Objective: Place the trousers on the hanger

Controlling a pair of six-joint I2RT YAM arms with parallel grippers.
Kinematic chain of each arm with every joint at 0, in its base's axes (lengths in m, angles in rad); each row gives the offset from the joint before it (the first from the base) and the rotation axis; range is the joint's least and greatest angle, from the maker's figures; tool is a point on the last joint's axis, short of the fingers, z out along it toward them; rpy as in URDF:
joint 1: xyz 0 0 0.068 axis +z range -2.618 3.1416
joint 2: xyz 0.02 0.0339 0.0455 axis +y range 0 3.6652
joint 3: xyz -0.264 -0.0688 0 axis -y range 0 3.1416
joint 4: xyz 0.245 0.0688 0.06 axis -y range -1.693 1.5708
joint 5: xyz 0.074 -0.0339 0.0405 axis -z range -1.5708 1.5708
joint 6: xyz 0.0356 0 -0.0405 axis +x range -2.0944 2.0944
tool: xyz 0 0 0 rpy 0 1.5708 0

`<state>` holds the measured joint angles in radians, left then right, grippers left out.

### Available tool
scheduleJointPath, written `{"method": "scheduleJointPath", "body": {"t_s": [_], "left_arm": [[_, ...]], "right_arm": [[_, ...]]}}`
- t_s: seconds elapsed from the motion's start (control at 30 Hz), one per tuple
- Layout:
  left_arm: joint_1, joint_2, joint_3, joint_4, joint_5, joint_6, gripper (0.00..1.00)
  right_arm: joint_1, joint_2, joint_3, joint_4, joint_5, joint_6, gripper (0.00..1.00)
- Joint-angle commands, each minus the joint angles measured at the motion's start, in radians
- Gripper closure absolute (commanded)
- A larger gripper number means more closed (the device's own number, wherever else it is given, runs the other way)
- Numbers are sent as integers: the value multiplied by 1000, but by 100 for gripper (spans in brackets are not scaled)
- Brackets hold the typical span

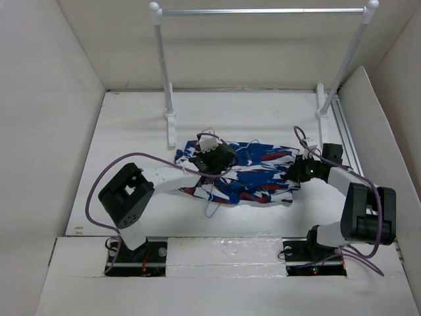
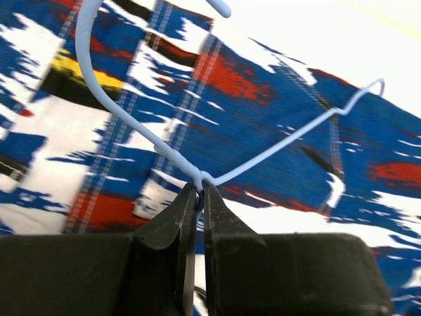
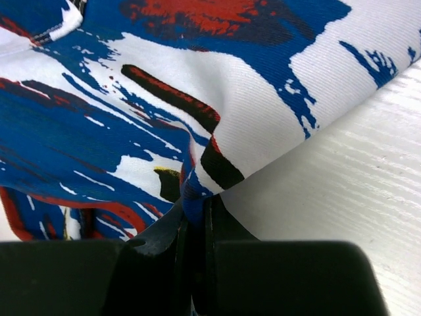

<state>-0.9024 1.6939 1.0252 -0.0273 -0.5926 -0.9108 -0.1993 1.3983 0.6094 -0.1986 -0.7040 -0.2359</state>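
Trousers (image 1: 253, 172): spread crumpled on the table (image 1: 131, 131), mid-way between the two arms, in front of the rack (image 1: 263, 11).
Hanger (image 2: 276, 145): over the left part of the trousers; hook curving up and left, one shoulder wire running right to a bend. Whether it touches the cloth cannot be told.
Left gripper (image 2: 199, 191): clenched on the hanger's neck, where the hook meets the shoulder wire. The wire sits right at the fingertips, with patterned cloth behind it.
Right gripper (image 3: 195, 204): clamped on a pinched fold at the trousers' right edge. The cloth bunches into the tips and fans up and left from them, with bare table to the right.
Jaws apart: the left at the trousers' left end, the right at their right end.
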Motion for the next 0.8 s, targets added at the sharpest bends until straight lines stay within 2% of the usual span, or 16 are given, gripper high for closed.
{"method": "scheduleJointPath", "body": {"t_s": [0.0, 0.23, 0.27, 0.3, 0.4, 0.5, 0.6, 0.67, 0.77], "left_arm": [[-30, -34, 61, -22, -7, -60, 100], [-39, -143, 6, 20, 5, -109, 100], [-49, -151, 1, 17, -4, -115, 100], [-49, -154, -4, 10, -7, -122, 100], [-87, -172, -1, 7, -36, -132, 100], [-131, -180, 24, 10, -75, -123, 100], [-153, -151, 62, -8, -105, -103, 100], [-153, -131, 70, 3, -102, -94, 100], [-153, -134, 55, 71, -79, -18, 100]], "right_arm": [[24, -2, -31, -67, 14, -49, 100], [34, -31, 15, -136, 87, -45, 98], [34, -38, 47, -153, 101, -42, 90], [47, -44, 64, -166, 118, -40, 65], [70, -87, 145, -252, 190, -48, 29], [99, -178, 225, -315, 235, -42, 23], [153, -260, 311, -366, 259, -23, 23], [196, -289, 329, -348, 203, -11, 23], [364, -340, 305, -265, 143, 81, 30]]}}
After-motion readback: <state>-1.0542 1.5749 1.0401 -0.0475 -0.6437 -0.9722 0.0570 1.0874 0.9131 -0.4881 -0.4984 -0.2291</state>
